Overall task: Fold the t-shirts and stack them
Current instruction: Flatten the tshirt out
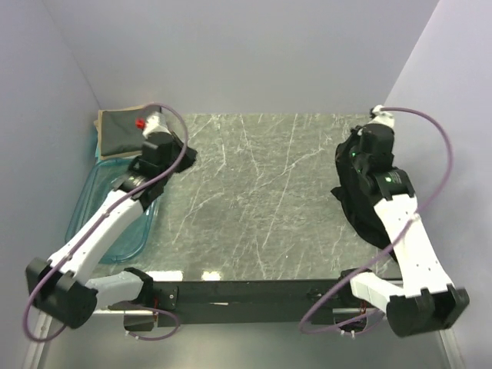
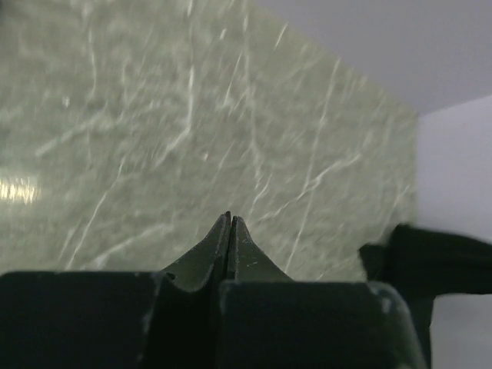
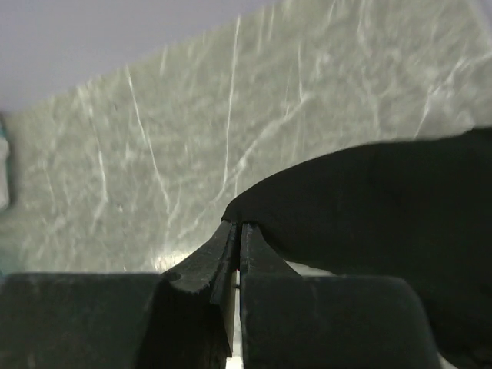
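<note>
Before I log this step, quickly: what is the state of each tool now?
Left tool: closed, holding nothing.
Right tool: closed at the edge of the black shirt; whether it grips it cannot be told.

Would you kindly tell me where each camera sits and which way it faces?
Top external: above and behind, looking down on the table; left arm and right arm show.
Left wrist: on the left arm, facing across the table; the shut left gripper shows.
Right wrist: on the right arm, facing the black t-shirt; the shut right gripper shows.
Shared: top and right wrist both show the black t-shirt.
</note>
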